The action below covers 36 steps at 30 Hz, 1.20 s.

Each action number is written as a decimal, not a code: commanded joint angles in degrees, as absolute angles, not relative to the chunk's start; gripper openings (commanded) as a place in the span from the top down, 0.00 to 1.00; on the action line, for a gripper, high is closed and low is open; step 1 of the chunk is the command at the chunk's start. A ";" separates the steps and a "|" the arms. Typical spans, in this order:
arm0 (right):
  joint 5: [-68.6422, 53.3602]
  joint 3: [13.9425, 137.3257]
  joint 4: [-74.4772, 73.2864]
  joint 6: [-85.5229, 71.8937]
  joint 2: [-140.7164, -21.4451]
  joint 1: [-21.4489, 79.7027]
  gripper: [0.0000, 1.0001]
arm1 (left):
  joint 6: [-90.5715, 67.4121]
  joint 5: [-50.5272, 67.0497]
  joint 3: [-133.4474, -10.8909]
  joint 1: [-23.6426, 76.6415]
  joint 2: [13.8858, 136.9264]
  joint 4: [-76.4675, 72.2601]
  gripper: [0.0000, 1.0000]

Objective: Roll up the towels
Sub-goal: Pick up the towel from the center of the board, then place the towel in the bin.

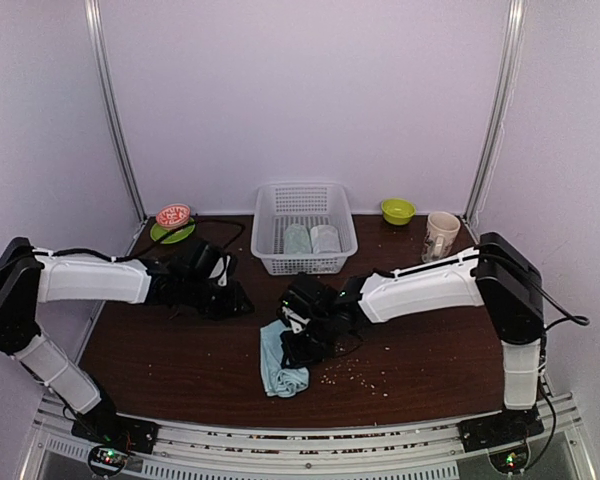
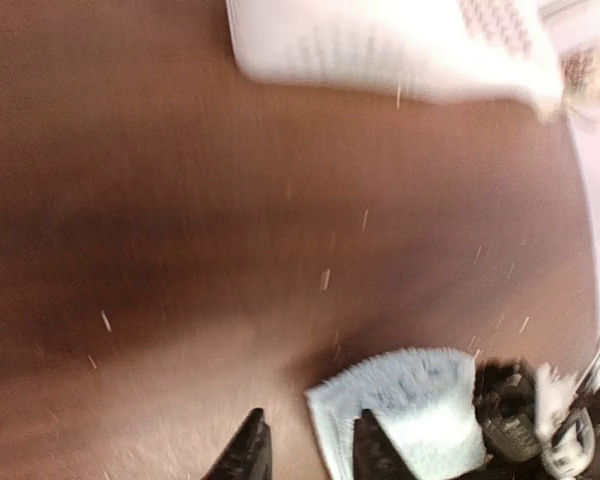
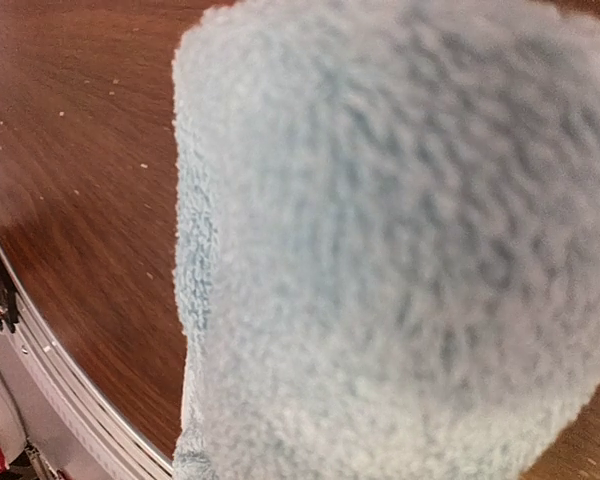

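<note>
The light blue towel (image 1: 281,366) lies bunched on the brown table (image 1: 170,355) near the front middle. My right gripper (image 1: 300,333) is low at its right side. In the right wrist view the towel (image 3: 400,250) fills the frame right up against the camera and hides the fingers, so it looks held. My left gripper (image 1: 230,296) is open and empty, low over the table to the left. In its view (image 2: 310,445) the towel's corner (image 2: 405,400) lies just behind one fingertip (image 2: 370,440). A pale green roll (image 1: 297,238) and a greyish-white roll (image 1: 326,238) lie in the basket.
The white lattice basket (image 1: 303,262) stands at the back middle. A green plate with a red-and-white thing (image 1: 173,222) is at the back left. A green bowl (image 1: 398,210) and a mug (image 1: 441,236) are at the back right. Crumbs (image 1: 355,372) lie by the towel.
</note>
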State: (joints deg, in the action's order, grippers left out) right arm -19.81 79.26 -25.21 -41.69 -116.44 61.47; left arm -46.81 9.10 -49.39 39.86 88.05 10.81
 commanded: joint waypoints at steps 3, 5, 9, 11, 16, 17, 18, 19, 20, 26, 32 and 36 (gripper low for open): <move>-11.12 72.32 -33.90 -36.37 -104.49 57.16 1.00 | -43.49 2.86 -64.01 33.47 92.97 11.59 0.53; -10.85 71.47 -35.50 -34.59 -101.14 56.02 1.00 | -43.44 3.85 -68.71 31.43 96.20 11.02 0.45; -10.08 71.00 -38.85 -32.11 -95.39 53.78 1.00 | -42.53 3.92 -77.91 27.85 102.66 11.54 0.30; -10.38 71.72 -40.64 -31.07 -93.06 52.06 1.00 | -41.70 5.62 -83.39 26.52 106.80 12.47 0.30; -11.29 77.14 -44.28 -28.82 -89.24 48.17 1.00 | -38.61 10.17 -101.01 25.45 120.50 21.81 0.38; -11.39 78.79 -45.12 -28.42 -88.87 47.63 1.00 | -38.38 11.10 -103.93 25.34 122.66 23.00 0.41; -11.77 80.17 -45.34 -28.00 -88.52 47.10 1.00 | -38.14 12.06 -105.71 25.35 124.21 23.16 0.43; -12.08 81.71 -45.58 -27.79 -88.32 46.55 1.00 | -38.47 12.57 -106.80 25.32 125.37 23.04 0.45; -12.45 83.18 -45.78 -27.56 -88.27 46.07 1.00 | -38.78 12.98 -107.14 25.32 126.20 22.70 0.47; -14.39 88.74 -43.85 -27.56 -89.90 43.27 1.00 | -39.90 14.80 -107.19 25.39 128.22 22.14 0.67; -15.29 92.07 -42.29 -28.07 -92.15 42.46 1.00 | -39.84 15.73 -105.63 25.62 127.33 22.94 0.90; -15.91 93.26 -42.00 -28.33 -92.76 42.19 1.00 | -39.82 16.13 -102.94 26.45 125.26 23.38 1.00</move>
State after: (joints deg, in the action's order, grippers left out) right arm -14.79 90.87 -43.66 -28.45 -92.09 42.68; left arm -41.45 15.09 -105.43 25.17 128.11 22.76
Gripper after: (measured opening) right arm 0.108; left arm 0.048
